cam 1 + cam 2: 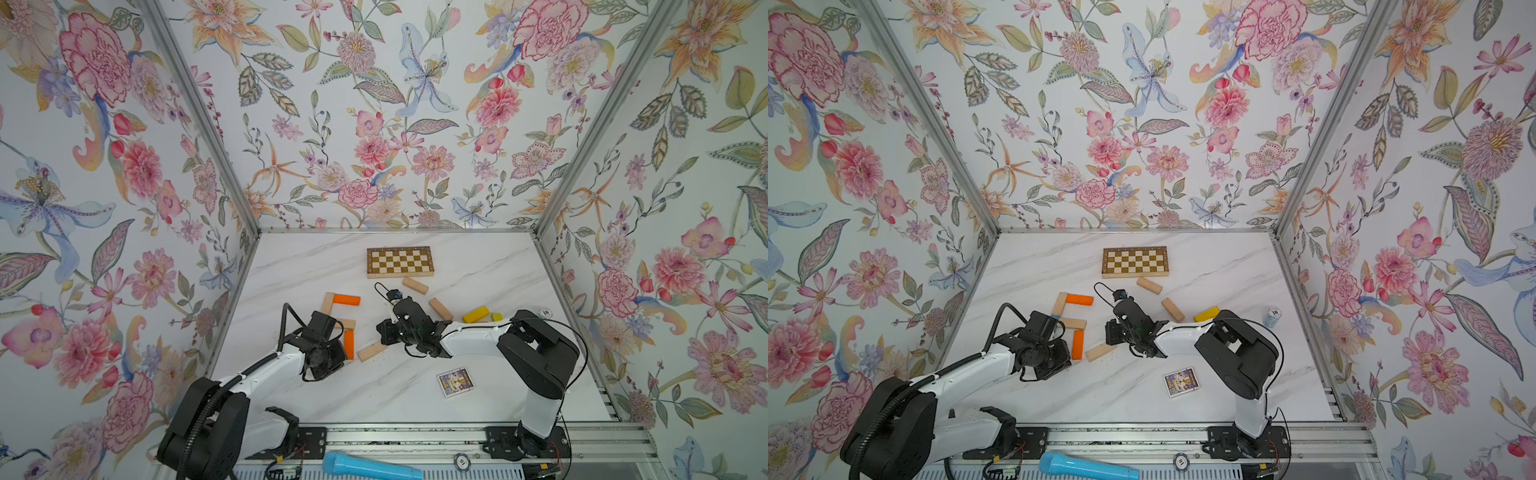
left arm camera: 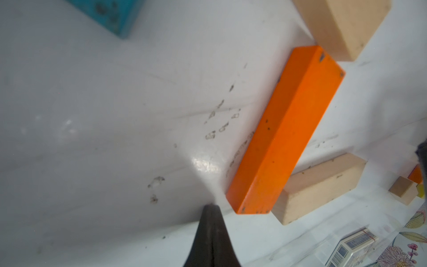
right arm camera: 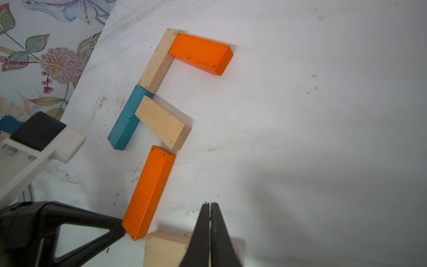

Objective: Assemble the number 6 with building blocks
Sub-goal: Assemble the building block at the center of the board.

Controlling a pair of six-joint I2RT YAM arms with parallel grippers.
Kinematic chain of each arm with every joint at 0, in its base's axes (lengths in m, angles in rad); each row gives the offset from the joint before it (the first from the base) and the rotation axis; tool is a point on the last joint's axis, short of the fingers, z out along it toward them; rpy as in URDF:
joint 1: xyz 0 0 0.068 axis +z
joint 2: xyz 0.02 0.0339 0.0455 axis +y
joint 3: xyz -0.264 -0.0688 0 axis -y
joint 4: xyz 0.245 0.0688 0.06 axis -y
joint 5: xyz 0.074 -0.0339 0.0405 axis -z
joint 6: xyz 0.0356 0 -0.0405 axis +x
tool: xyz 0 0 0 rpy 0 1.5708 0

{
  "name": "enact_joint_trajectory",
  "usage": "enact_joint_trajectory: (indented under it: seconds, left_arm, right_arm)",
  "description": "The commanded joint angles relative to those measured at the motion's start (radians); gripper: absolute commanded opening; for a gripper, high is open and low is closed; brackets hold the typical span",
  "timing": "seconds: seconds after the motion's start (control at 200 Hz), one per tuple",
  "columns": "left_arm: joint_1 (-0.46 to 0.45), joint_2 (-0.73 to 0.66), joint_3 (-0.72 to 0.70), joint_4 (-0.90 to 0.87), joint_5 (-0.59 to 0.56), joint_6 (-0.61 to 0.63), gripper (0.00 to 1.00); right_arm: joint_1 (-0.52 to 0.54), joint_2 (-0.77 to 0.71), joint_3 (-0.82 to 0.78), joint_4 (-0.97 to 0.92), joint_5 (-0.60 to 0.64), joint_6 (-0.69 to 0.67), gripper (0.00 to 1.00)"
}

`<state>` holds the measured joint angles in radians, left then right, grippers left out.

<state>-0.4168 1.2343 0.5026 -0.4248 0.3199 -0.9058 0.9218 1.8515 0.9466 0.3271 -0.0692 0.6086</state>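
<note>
I have the marble table (image 1: 478, 257) in view, with the half-laid figure of building blocks (image 3: 161, 122) just ahead of both tips. My right gripper (image 3: 210, 204) is pressed together on nothing, its tips over a pale bar (image 3: 166, 248) that lies at the end of the lower orange bar (image 3: 149, 191). My left gripper (image 2: 211, 207) is likewise pressed together, just beside that orange bar's near corner. Spare bars (image 1: 415, 286) lie behind the right gripper.
</note>
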Motion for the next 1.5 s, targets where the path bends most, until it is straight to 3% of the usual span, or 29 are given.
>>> enact_joint_trajectory:
  seconds: [0.0,0.35,0.701,1.496]
  left_arm:
    - [-0.028,-0.013,0.008,-0.051,0.027,0.011,0.0]
    - [-0.03,0.042,0.033,0.002,0.004,-0.005,0.0]
    - [0.004,0.0,0.015,-0.004,-0.025,-0.024,0.0]
    - [0.039,0.002,0.019,0.028,0.003,-0.021,0.0]
  right_arm:
    - [-0.005,-0.026,-0.025,0.011,0.018,-0.014,0.06]
    - [-0.006,-0.035,-0.037,0.007,0.019,-0.028,0.06]
    - [-0.002,-0.064,-0.068,0.019,0.018,-0.096,0.18]
    - [0.025,-0.087,-0.091,0.033,0.025,-0.142,0.24]
